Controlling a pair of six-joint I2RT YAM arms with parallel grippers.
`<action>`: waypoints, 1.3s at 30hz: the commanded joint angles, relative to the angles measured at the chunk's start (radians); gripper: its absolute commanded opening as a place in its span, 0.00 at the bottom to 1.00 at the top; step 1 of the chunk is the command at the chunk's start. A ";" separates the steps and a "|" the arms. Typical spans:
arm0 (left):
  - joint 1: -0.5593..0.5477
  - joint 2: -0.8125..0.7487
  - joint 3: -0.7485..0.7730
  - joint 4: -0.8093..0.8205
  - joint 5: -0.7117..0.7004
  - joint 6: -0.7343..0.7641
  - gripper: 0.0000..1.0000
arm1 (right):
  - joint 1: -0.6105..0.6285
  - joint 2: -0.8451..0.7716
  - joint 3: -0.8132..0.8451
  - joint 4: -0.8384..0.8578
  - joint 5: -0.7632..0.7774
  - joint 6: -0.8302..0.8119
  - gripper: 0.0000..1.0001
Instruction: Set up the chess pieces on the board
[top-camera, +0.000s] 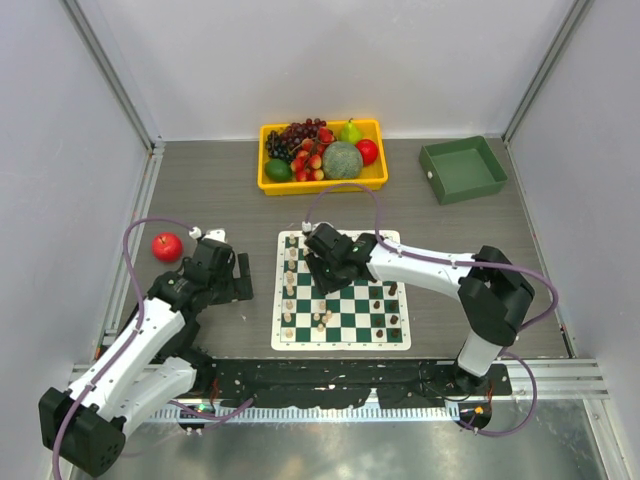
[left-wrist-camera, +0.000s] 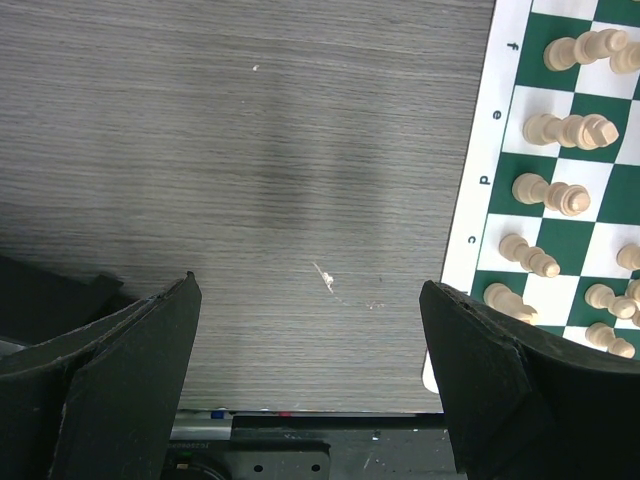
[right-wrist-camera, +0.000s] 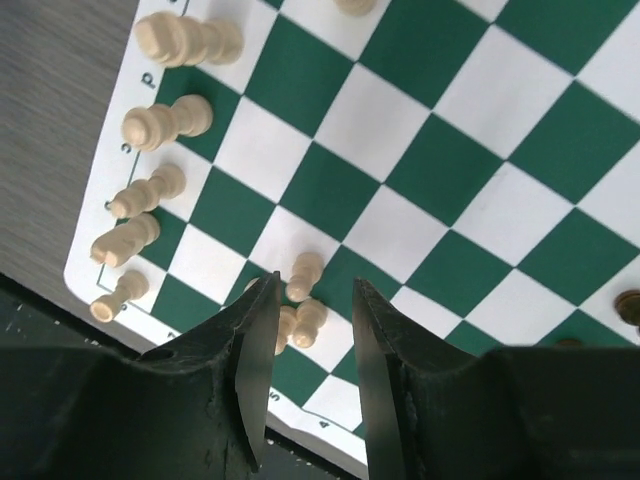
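Green and white checks mark the board (top-camera: 340, 345), which lies flat on the grey wood-grain table (top-camera: 220, 190). We see the cream pieces (top-camera: 289, 290) lined up along the board's left edge, beside its lettered border. A small cluster (right-wrist-camera: 300, 320) of them sits further in, close to the board's near edge. From these angles we can tell that the cluster's pieces stand upright. A few dark pieces (top-camera: 385, 310) stand on the board's right half, toward its near edge.

The right claw (right-wrist-camera: 315, 283) hangs over the board's left half, its fingers (right-wrist-camera: 255, 360) pointing down at the cluster. Its jaws are only narrowly parted. We see nothing gripped between them. The cream pieces that show through the gap rest on the squares below.

The left claw (left-wrist-camera: 310, 285) sits off the board, just left of its left edge, low over bare table. Its jaws are spread wide and released, with only wood grain between them. In its wrist view the board's left border and the cream file run down the right side of the picture.

A red apple (top-camera: 167, 246) lies left of the board, beyond the left claw. A yellow tray (top-camera: 320, 186) of fruit stands past the board's far edge. A green bin (top-camera: 462, 170) sits beyond the board's far right corner, well apart from it.
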 joint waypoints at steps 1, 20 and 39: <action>0.004 0.005 0.016 0.024 0.001 -0.011 0.99 | 0.030 -0.005 -0.001 0.031 -0.024 0.029 0.41; 0.004 0.005 0.016 0.019 -0.003 -0.008 1.00 | 0.048 0.054 -0.010 0.016 -0.031 0.012 0.35; 0.004 0.010 0.007 0.035 0.007 -0.005 1.00 | 0.065 0.072 -0.004 -0.010 -0.025 0.003 0.24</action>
